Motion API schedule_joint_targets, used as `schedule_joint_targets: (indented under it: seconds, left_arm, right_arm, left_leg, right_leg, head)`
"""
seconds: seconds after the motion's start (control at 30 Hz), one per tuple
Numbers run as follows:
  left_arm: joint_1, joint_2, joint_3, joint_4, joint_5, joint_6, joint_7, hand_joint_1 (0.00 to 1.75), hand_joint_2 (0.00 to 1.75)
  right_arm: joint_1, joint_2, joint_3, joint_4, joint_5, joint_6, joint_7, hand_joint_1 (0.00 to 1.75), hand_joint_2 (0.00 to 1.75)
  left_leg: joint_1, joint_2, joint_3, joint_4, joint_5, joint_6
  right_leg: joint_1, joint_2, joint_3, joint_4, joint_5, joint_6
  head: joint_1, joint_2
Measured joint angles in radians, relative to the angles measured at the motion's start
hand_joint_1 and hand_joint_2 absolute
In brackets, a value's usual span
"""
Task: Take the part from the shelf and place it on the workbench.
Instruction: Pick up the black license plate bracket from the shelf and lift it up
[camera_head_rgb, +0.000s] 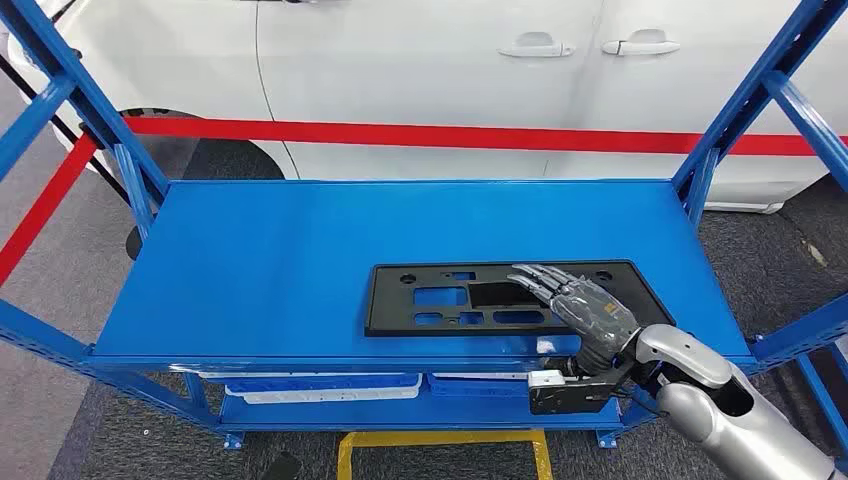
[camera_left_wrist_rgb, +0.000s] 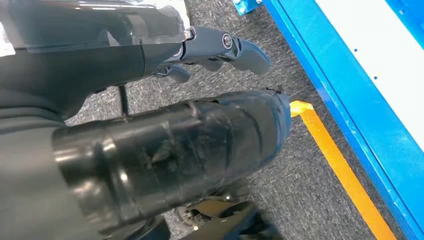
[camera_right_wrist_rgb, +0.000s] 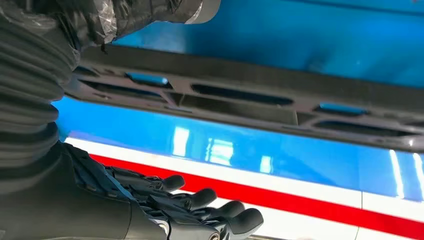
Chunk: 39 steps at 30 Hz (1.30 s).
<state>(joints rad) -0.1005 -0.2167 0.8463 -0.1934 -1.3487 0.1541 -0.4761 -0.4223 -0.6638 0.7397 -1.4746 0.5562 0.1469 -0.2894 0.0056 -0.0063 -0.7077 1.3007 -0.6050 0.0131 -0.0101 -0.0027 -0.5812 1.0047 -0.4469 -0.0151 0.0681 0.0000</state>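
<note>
A flat black part (camera_head_rgb: 450, 297) with several cutouts lies on the right half of the blue shelf top (camera_head_rgb: 280, 260). My right hand (camera_head_rgb: 580, 300) reaches over the part's right end with its fingers stretched out flat just above it. I cannot tell if they touch it. In the right wrist view the part's edge (camera_right_wrist_rgb: 240, 100) runs across between the thumb and the straight fingers (camera_right_wrist_rgb: 200, 210), which grip nothing. My left hand (camera_left_wrist_rgb: 220, 47) hangs low beside the shelf over the carpet, holding nothing.
Blue uprights (camera_head_rgb: 110, 130) (camera_head_rgb: 740, 110) frame the shelf on both sides. A white car (camera_head_rgb: 420, 60) and a red barrier strip (camera_head_rgb: 400, 133) stand behind it. Trays (camera_head_rgb: 320, 387) sit on the lower level. Yellow floor tape (camera_head_rgb: 440, 440) lies in front.
</note>
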Motion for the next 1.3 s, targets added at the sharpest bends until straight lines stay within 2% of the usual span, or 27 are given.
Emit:
schedule_joint_targets:
  seconds: [0.07,0.1,0.17,0.23,0.27,0.37,0.4,0.47,0.53,0.57,0.6,0.63,0.7,0.73,0.77,0.87,0.93,0.97,1.03,1.07,1.1,1.13,1.17,1.2,1.23,1.27,1.3]
  left_arm:
    - [0.001,0.0,0.0,0.0,0.001,-0.001,0.0,0.0,0.0]
    - [0.001,0.0,0.0,0.0,0.003,-0.001,0.0,0.0,0.0]
    - [0.001,0.001,0.0,0.0,0.005,-0.002,0.0,0.0,0.0]
    - [-0.001,0.001,0.0,0.0,0.005,-0.002,0.0,0.0,0.0]
    - [-0.002,0.001,0.0,0.0,0.005,-0.002,0.0,0.0,0.0]
    - [-0.001,0.001,0.0,0.0,0.006,-0.002,0.0,0.0,0.0]
    - [-0.002,0.002,0.0,0.0,0.006,-0.002,0.0,0.0,0.0]
    - [-0.004,0.002,0.0,0.0,0.006,-0.002,0.0,0.0,0.0]
    - [-0.004,0.002,0.0,0.0,0.005,-0.003,0.0,0.0,0.0]
    - [-0.003,0.002,0.0,0.0,0.005,-0.004,0.0,0.0,0.0]
    - [-0.003,0.002,0.0,0.0,0.005,-0.004,0.0,0.0,0.0]
    - [-0.003,0.002,0.0,0.0,0.004,-0.004,0.0,0.0,0.0]
    - [-0.004,0.001,0.0,0.0,0.004,-0.005,0.0,0.0,0.0]
    - [-0.005,0.001,0.0,0.0,0.004,-0.005,0.0,0.0,0.0]
    - [-0.005,0.001,0.0,0.0,0.004,-0.005,0.0,0.0,0.0]
    - [-0.005,0.002,0.0,0.0,0.005,-0.005,0.001,0.0,0.0]
    - [-0.006,0.002,0.0,0.0,0.005,-0.005,0.001,0.0,0.0]
    - [-0.006,0.002,0.0,0.0,0.005,-0.005,0.0,0.0,0.0]
    - [-0.005,0.002,0.0,0.0,0.006,-0.005,0.0,0.0,0.0]
    - [-0.004,0.002,0.0,0.0,0.006,-0.005,0.0,0.0,0.0]
    - [-0.003,0.002,0.0,0.0,0.006,-0.005,0.0,0.0,0.0]
    - [-0.003,0.002,0.0,0.0,0.006,-0.005,0.0,0.0,0.0]
    - [-0.003,0.003,0.0,0.0,0.005,-0.005,0.0,0.0,0.0]
    - [-0.003,0.004,0.0,0.0,0.005,-0.005,0.0,0.0,0.0]
    - [-0.004,0.004,0.0,0.0,0.005,-0.005,0.0,0.0,0.0]
    - [-0.005,0.005,0.0,0.0,0.005,-0.005,0.0,0.0,0.0]
    - [-0.006,0.005,0.0,0.0,0.005,-0.005,0.001,0.0,0.0]
  right_arm:
    - [0.001,0.0,0.0,0.005,0.005,0.0,0.003,0.0,1.75]
    - [0.001,0.0,0.0,0.009,0.009,0.0,0.006,0.0,1.75]
    - [0.002,0.0,-0.001,0.017,0.014,-0.001,0.007,0.0,1.75]
    - [0.002,0.0,-0.002,0.024,0.017,-0.001,0.008,0.0,1.75]
    - [0.002,0.0,-0.003,0.027,0.019,-0.001,0.008,0.0,1.75]
    - [0.003,0.0,-0.007,0.035,0.021,-0.001,0.008,0.0,1.75]
    - [0.002,-0.001,-0.008,0.037,0.021,-0.001,0.008,0.0,1.75]
    - [0.002,-0.002,-0.01,0.042,0.021,-0.002,0.008,0.0,1.75]
    - [0.007,-0.002,-0.01,0.05,0.021,-0.001,0.008,0.0,1.75]
    - [0.01,-0.002,-0.01,0.055,0.021,-0.001,0.008,0.0,1.75]
    - [0.013,-0.002,-0.01,0.061,0.021,-0.001,0.008,0.0,1.75]
    - [0.014,-0.002,-0.01,0.066,0.021,-0.001,0.008,0.0,1.75]
    - [0.013,-0.002,-0.011,0.077,0.022,-0.003,0.007,0.0,1.75]
    - [0.013,-0.001,-0.012,0.081,0.024,-0.004,0.007,0.0,1.75]
    - [0.014,0.0,-0.014,0.086,0.027,-0.006,0.007,0.0,1.75]
    - [0.017,0.005,-0.018,0.103,0.053,-0.022,0.012,0.0,1.75]
    - [0.018,0.011,-0.025,0.117,0.074,-0.038,0.019,0.0,1.75]
    - [0.019,0.014,-0.029,0.124,0.083,-0.045,0.022,0.0,1.75]
    - [0.024,0.025,-0.033,0.143,0.098,-0.058,0.024,0.0,1.75]
    - [0.028,0.031,-0.034,0.155,0.106,-0.063,0.024,0.0,1.75]
    - [0.033,0.037,-0.036,0.166,0.112,-0.069,0.025,0.0,1.75]
    - [0.036,0.043,-0.039,0.176,0.117,-0.074,0.025,0.0,1.75]
    - [0.039,0.048,-0.043,0.185,0.122,-0.079,0.025,0.03,1.75]
    - [0.04,0.052,-0.047,0.192,0.125,-0.083,0.025,0.2,1.75]
    - [0.04,0.056,-0.052,0.199,0.131,-0.089,0.025,0.54,1.75]
    - [0.041,0.06,-0.056,0.205,0.139,-0.096,0.026,0.94,1.75]
    - [0.044,0.064,-0.061,0.211,0.147,-0.104,0.026,1.33,1.75]
  left_leg:
    - [0.0,0.0,-0.005,0.009,0.01,0.0]
    - [0.0,0.0,0.0,-0.004,0.028,0.0]
    - [0.0,0.0,0.06,-0.128,0.099,0.005]
    - [-0.002,0.0,0.115,-0.245,0.139,0.012]
    - [-0.003,0.0,0.126,-0.27,0.142,0.015]
    - [-0.003,-0.001,0.128,-0.281,0.146,0.029]
    - [-0.001,0.0,0.13,-0.286,0.149,0.035]
    - [0.003,0.001,0.133,-0.293,0.154,0.043]
    - [0.003,0.001,0.131,-0.293,0.154,0.044]
    - [0.003,0.0,0.131,-0.292,0.154,0.044]
    - [0.003,0.0,0.131,-0.291,0.153,0.044]
    - [0.003,0.0,0.132,-0.289,0.151,0.043]
    - [0.002,-0.002,0.134,-0.285,0.146,0.038]
    - [0.001,-0.002,0.134,-0.282,0.144,0.034]
    - [-0.001,-0.002,0.133,-0.281,0.143,0.03]
    - [-0.002,-0.002,0.13,-0.282,0.143,0.015]
    - [-0.001,-0.001,0.117,-0.25,0.118,0.006]
    - [0.0,0.0,0.098,-0.206,0.091,0.002]
    - [0.0,0.0,0.037,-0.072,0.027,-0.001]
    - [0.0,0.0,0.01,-0.018,0.01,-0.001]
    - [0.0,0.0,-0.003,0.007,0.011,0.0]
    - [0.0,0.0,0.004,-0.012,0.033,0.002]
    - [0.0,0.0,0.03,-0.068,0.07,0.006]
    - [-0.001,0.0,0.064,-0.139,0.101,0.011]
    - [-0.002,0.0,0.095,-0.203,0.126,0.015]
    - [-0.004,0.0,0.114,-0.245,0.137,0.019]
    - [-0.006,-0.001,0.121,-0.263,0.137,0.022]
  right_leg:
    - [0.0,0.0,0.0,0.001,0.0,0.0]
    - [0.0,0.0,0.001,0.002,-0.001,0.0]
    - [0.0,0.001,0.002,0.007,-0.004,0.002]
    - [0.004,0.003,-0.001,0.016,-0.009,0.009]
    - [0.005,0.003,-0.004,0.018,-0.01,0.013]
    - [0.004,0.004,-0.006,0.018,-0.01,0.028]
    - [0.003,0.004,-0.012,0.031,-0.021,0.033]
    - [-0.001,0.003,-0.05,0.114,-0.071,0.043]
    - [-0.005,0.003,-0.113,0.247,-0.129,0.051]
    - [-0.007,0.003,-0.136,0.291,-0.138,0.054]
    - [-0.009,0.003,-0.139,0.295,-0.127,0.055]
    - [-0.01,0.003,-0.124,0.26,-0.098,0.055]
    - [-0.012,0.003,-0.056,0.122,-0.031,0.052]
    - [-0.01,0.004,-0.028,0.065,-0.013,0.048]
    - [-0.007,0.004,-0.012,0.031,-0.006,0.045]
    - [-0.004,0.005,-0.01,0.017,-0.007,0.031]
    - [-0.009,0.004,-0.008,0.011,-0.003,0.017]
    - [-0.01,0.002,-0.006,0.009,-0.002,0.012]
    - [-0.006,0.001,-0.008,0.01,-0.003,0.005]
    - [-0.004,0.0,-0.008,0.012,-0.004,0.003]
    - [-0.002,0.0,-0.009,0.015,-0.006,0.002]
    - [-0.001,0.0,-0.01,0.018,-0.007,0.001]
    - [0.0,0.001,-0.009,0.022,-0.009,0.001]
    - [0.001,0.002,-0.009,0.025,-0.012,0.001]
    - [0.003,0.003,-0.009,0.028,-0.013,0.004]
    - [0.004,0.004,-0.01,0.029,-0.014,0.008]
    - [0.005,0.004,-0.012,0.029,-0.013,0.012]
  head:
    - [0.0,0.0]
    - [0.0,0.0]
    - [0.0,0.0]
    - [0.0,0.0]
    - [0.0,0.0]
    - [0.0,0.0]
    - [0.0,0.0]
    - [0.001,0.0]
    - [0.001,0.0]
    - [0.001,0.0]
    - [0.001,0.0]
    - [0.001,0.0]
    - [0.001,0.0]
    - [0.001,0.0]
    - [0.001,0.0]
    - [0.0,0.0]
    - [0.0,0.0]
    - [0.0,0.0]
    - [0.0,0.0]
    - [0.0,0.0]
    - [0.0,0.0]
    - [0.0,0.0]
    - [0.0,0.0]
    - [0.0,0.0]
    - [0.0,0.0]
    - [0.0,0.0]
    - [0.0,0.0]
